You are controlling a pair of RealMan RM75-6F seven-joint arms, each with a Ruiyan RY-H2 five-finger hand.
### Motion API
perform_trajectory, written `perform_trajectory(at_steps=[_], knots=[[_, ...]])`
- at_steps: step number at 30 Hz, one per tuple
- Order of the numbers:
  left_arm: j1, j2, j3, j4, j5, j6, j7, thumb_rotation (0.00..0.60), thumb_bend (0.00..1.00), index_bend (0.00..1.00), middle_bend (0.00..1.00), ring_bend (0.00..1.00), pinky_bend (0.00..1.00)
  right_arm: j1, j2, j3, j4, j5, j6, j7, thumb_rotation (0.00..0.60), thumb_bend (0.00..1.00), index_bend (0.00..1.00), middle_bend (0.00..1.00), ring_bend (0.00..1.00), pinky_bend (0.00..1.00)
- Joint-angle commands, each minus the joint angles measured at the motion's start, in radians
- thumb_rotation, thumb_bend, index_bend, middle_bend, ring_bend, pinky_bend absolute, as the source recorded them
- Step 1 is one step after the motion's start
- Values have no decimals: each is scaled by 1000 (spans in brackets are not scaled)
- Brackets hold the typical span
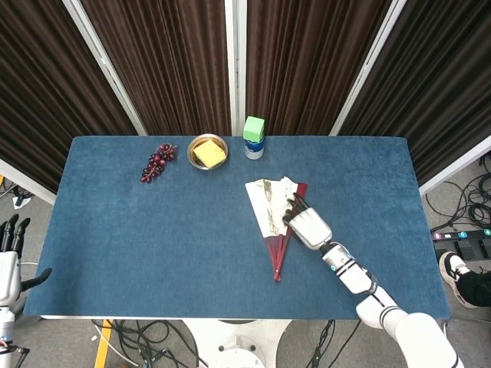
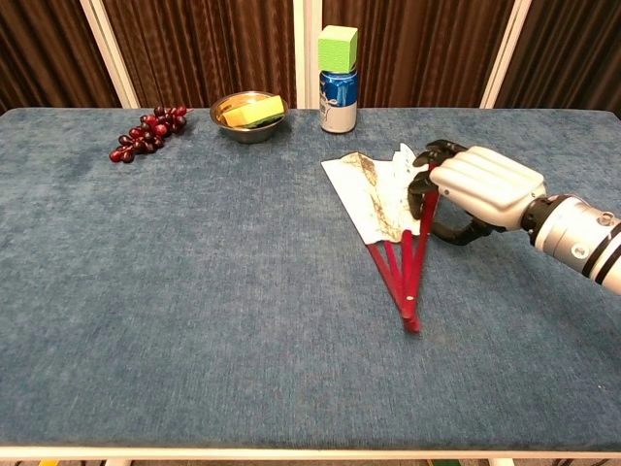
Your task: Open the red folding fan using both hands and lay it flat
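The red folding fan (image 1: 270, 208) lies partly spread right of the table's middle, its white leaf (image 2: 374, 192) fanned to the left and its red ribs meeting at a pivot (image 2: 411, 323) toward the near edge. My right hand (image 1: 309, 227) sits palm down at the fan's right side, its dark fingertips (image 2: 423, 183) curled onto the right red guard; the thumb stays on the cloth to the right of it, and no pinch shows. In the chest view the right hand (image 2: 480, 184) hides the guard's top. My left hand (image 1: 8, 264) hangs off the table's left edge, fingers apart, holding nothing.
Along the far edge stand a bunch of dark red grapes (image 1: 157, 162), a metal bowl (image 1: 208, 152) with a yellow block in it, and a blue can (image 1: 254, 139) topped by a green cube. The blue cloth table (image 1: 138, 238) spans both views.
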Motion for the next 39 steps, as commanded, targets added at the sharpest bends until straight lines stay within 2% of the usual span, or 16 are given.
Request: perform_trajectory(at_steps=[1, 4, 8, 13, 17, 19, 24, 32, 39], knots=[[-9, 10, -4, 1, 16, 1, -4, 600, 0, 128, 96, 31, 138, 37, 16, -22, 4, -36, 38, 19, 600, 780, 619, 471, 215, 64], [-33, 37, -10, -4, 64, -1, -29, 600, 0, 128, 96, 31, 138, 82, 71, -29, -39, -66, 70, 17, 600, 924, 686, 517, 268, 110], [-74, 73, -21, -27, 133, -17, -125, 600, 0, 128, 97, 31, 138, 148, 172, -25, -156, -89, 67, -14, 600, 999, 738, 554, 320, 147], [-150, 103, -40, -54, 189, -78, -276, 600, 0, 128, 97, 31, 138, 234, 341, -9, -399, -97, -10, -69, 600, 1000, 829, 616, 397, 249], [-218, 86, -67, -46, 203, -126, -384, 600, 0, 128, 96, 31, 139, 276, 459, 25, -594, -70, -71, -95, 600, 1000, 861, 638, 413, 257], [-259, 75, -76, -44, 202, -170, -479, 600, 0, 128, 97, 31, 141, 291, 516, 44, -682, -57, -87, -100, 600, 1000, 870, 646, 417, 257], [-355, 16, -103, 4, 177, -267, -686, 600, 0, 128, 96, 31, 144, 312, 624, 83, -833, -45, -93, -117, 600, 1000, 874, 650, 418, 258], [-465, -111, -105, 81, 151, -380, -866, 600, 0, 139, 111, 32, 147, 335, 712, 143, -972, -24, -93, -127, 600, 1000, 874, 650, 417, 262], [-552, -235, -112, 115, 104, -473, -890, 600, 0, 261, 235, 132, 236, 372, 695, 187, -1014, 5, -130, -139, 600, 1000, 874, 650, 417, 262]])
